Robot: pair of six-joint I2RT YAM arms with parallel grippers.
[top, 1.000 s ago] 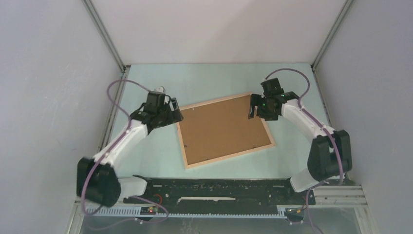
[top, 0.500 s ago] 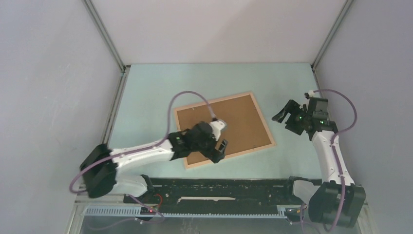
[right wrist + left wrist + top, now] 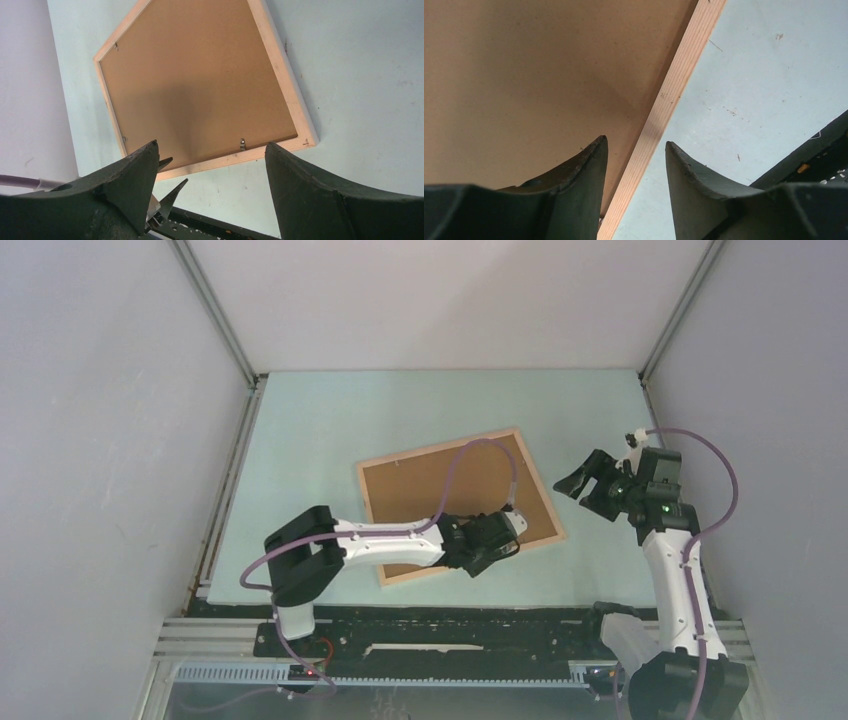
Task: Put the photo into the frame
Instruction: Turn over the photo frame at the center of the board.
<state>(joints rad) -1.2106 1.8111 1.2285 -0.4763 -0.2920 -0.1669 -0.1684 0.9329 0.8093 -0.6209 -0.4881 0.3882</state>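
On bench [image 3: 330, 420], frame [image 3: 440, 447] w/ photo [image 3: 405, 490] brown-back-up inside: prob. light, stiff, thin, so grip by wood rim; L tool [image 3: 636, 145] apart astride rim, R tool [image 3: 211, 145] apart, clear.

We count one frame [image 3: 282, 67], one photo [image 3: 200, 80] in it, brown back up, and two grippers: the left gripper [image 3: 636, 141] at the frame's five o'clock, the right gripper [image 3: 212, 144] at three.

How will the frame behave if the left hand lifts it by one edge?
The frame likely stays stiff: wooden rails around a flat board. Lying flat on the table, it should slide, not tip, when pushed. Lifted by the thin rail that the left hand straddles, it may swing.
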